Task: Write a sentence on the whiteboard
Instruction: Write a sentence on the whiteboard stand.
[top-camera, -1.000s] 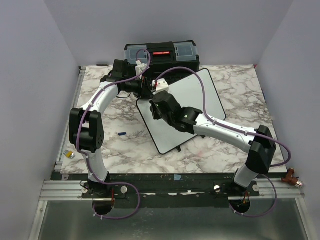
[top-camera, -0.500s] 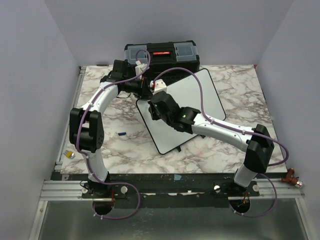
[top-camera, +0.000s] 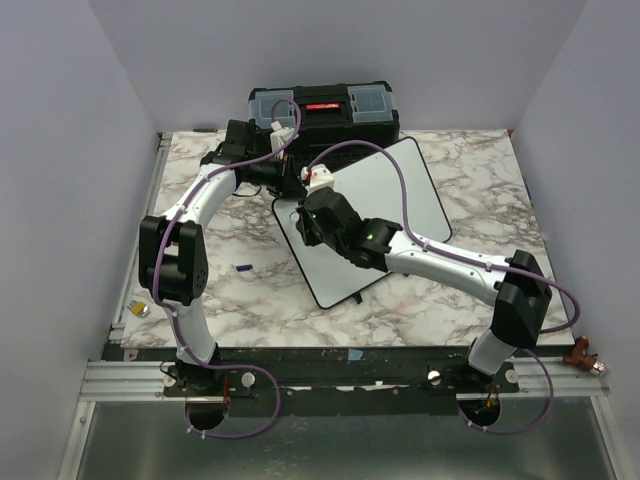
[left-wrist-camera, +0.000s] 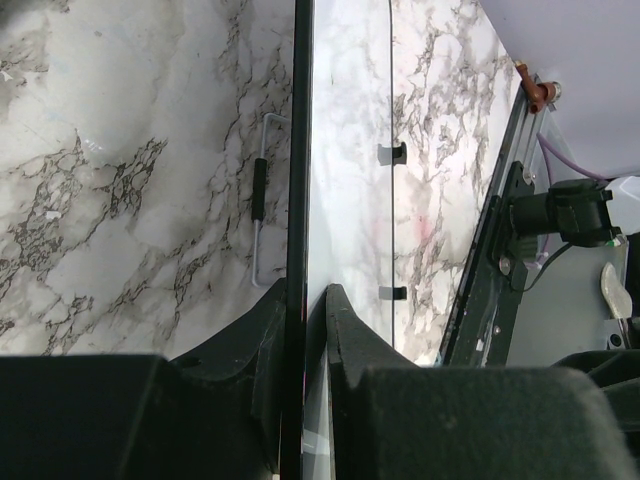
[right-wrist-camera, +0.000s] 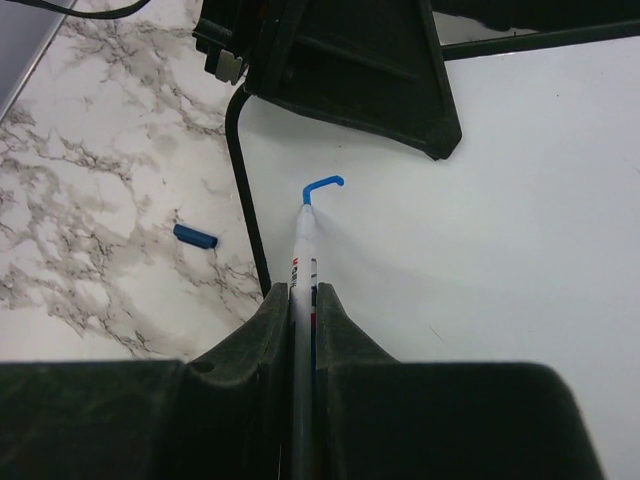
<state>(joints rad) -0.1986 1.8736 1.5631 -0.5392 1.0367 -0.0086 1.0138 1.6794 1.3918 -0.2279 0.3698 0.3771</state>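
Blue hook (right-wrist-camera: 322, 186) is all that's on the whiteboard (right-wrist-camera: 520, 220) rn, R end effector (right-wrist-camera: 302, 300) gripping marker (right-wrist-camera: 303, 262), L end effector (left-wrist-camera: 306, 300) clamping board edge, rest of sentence left imo.

Glossy, smooth white whiteboard (top-camera: 365, 190), thin black rim; tabletop (top-camera: 480, 170) shows veined marble-look, faintly shiny; fingers (right-wrist-camera: 337, 325) matt black plastic; marker (right-wrist-camera: 303, 268) barrel smooth white plastic.

Black toolbox (top-camera: 322, 108) at back, marble table (top-camera: 250, 310), blue cap (top-camera: 243, 267) lying on it
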